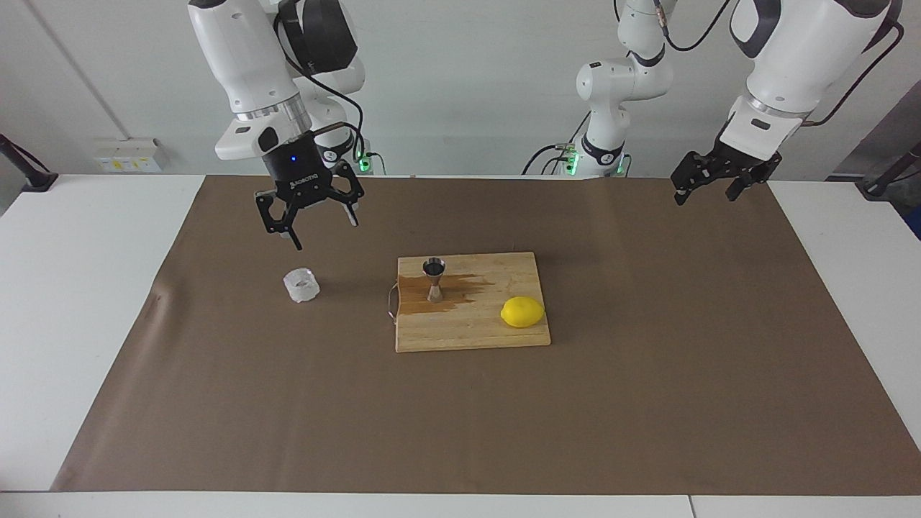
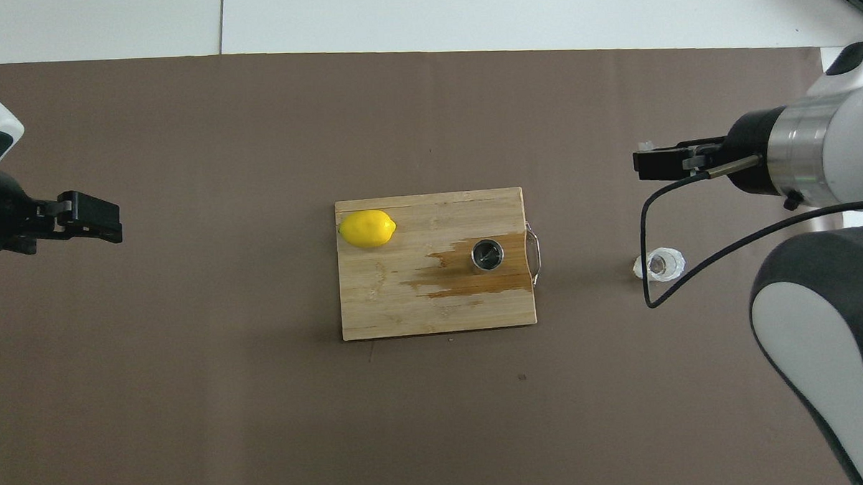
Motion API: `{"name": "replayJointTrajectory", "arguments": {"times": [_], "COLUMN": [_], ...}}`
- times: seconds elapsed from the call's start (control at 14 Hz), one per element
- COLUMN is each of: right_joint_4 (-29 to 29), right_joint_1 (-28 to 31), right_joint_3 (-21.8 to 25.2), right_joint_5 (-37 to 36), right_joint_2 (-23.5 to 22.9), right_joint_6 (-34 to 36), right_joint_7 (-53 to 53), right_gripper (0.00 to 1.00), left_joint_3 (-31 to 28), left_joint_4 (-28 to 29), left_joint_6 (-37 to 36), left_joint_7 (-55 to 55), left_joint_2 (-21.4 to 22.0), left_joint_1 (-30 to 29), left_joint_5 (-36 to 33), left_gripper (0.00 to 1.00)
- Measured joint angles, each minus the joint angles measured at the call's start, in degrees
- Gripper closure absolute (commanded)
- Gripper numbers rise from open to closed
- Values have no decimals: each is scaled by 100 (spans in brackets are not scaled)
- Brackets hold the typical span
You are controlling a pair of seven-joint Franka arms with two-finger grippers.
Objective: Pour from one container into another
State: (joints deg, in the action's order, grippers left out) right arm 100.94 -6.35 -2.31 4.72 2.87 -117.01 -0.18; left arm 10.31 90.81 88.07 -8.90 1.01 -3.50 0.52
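Note:
The clear ribbed glass cup (image 1: 301, 285) stands on the brown mat toward the right arm's end; it also shows in the overhead view (image 2: 660, 265). The steel hourglass jigger (image 1: 434, 279) stands upright on the wooden cutting board (image 1: 471, 334), on a dark wet patch; from overhead its dark mouth (image 2: 487, 255) shows. My right gripper (image 1: 324, 232) hangs open and empty in the air over the mat close by the cup, not touching it; it also shows in the overhead view (image 2: 648, 164). My left gripper (image 1: 709, 194) waits open and empty, raised over the mat at the left arm's end (image 2: 93, 218).
A yellow lemon (image 1: 522, 311) lies on the board beside the jigger, toward the left arm's end (image 2: 367, 228). The board (image 2: 434, 314) has a metal handle on its edge facing the cup. The brown mat (image 1: 647, 396) covers most of the white table.

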Motion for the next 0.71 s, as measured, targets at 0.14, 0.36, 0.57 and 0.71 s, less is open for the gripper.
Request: {"name": "replayJointTrajectory", "arguments": {"times": [0.14,0.36,0.57,0.71], "right_joint_4": [-208,-525,-672,-914], "right_joint_1": [73,242,516,672], "right_joint_3": [4,11,16,22], "right_joint_5": [-389,-480,-481,-491], "right_joint_2": [-10,-60,-168,-349], "right_joint_6": [435,1092,1389,1653], "right_joint_7": [336,793,975,977], "right_gripper": [0,0,0,0], "left_joint_3": [0,0,0,0], "left_joint_4": [0,0,0,0], "left_joint_6": [0,0,0,0], "left_joint_7": [0,0,0,0], "left_joint_2": [0,0,0,0], "left_joint_1": [0,0,0,0], "left_joint_5": [0,0,0,0], "left_gripper": [0,0,0,0]}}
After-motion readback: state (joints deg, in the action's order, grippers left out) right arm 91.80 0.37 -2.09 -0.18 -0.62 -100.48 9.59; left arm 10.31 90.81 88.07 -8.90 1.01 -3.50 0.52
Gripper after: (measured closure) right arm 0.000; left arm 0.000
